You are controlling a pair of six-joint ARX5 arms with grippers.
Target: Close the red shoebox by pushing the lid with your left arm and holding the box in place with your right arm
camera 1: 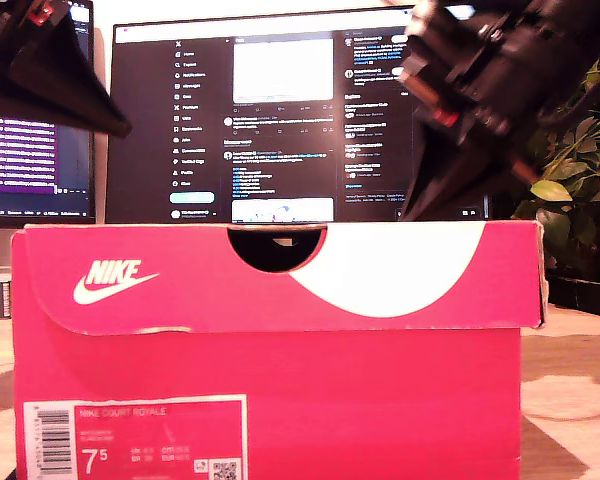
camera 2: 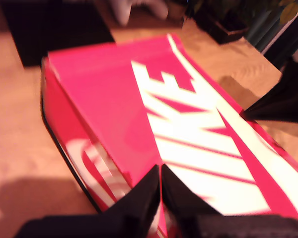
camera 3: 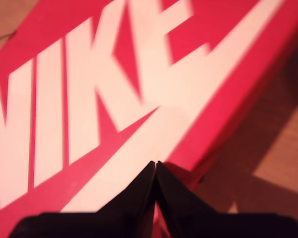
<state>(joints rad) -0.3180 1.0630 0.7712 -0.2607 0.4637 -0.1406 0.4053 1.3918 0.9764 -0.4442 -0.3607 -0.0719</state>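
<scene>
Lid (camera 1: 280, 275) sits down over the red shoebox (camera 1: 270, 400), so closing looks nearly done. My first gripper (camera 2: 160, 171) and second gripper (camera 3: 155, 166) hover above it, jaws together, holding nothing.

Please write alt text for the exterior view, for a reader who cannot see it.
A red shoebox with its lid down fills the foreground. Two dark robot grippers hang above it, one at each upper corner of the exterior view, before lit computer monitors.

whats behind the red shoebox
Behind the shoebox, the exterior view shows two lit monitors, a plant at that view's right, and both arms hanging above. The box hides the monitors' bases and the table there.
</scene>
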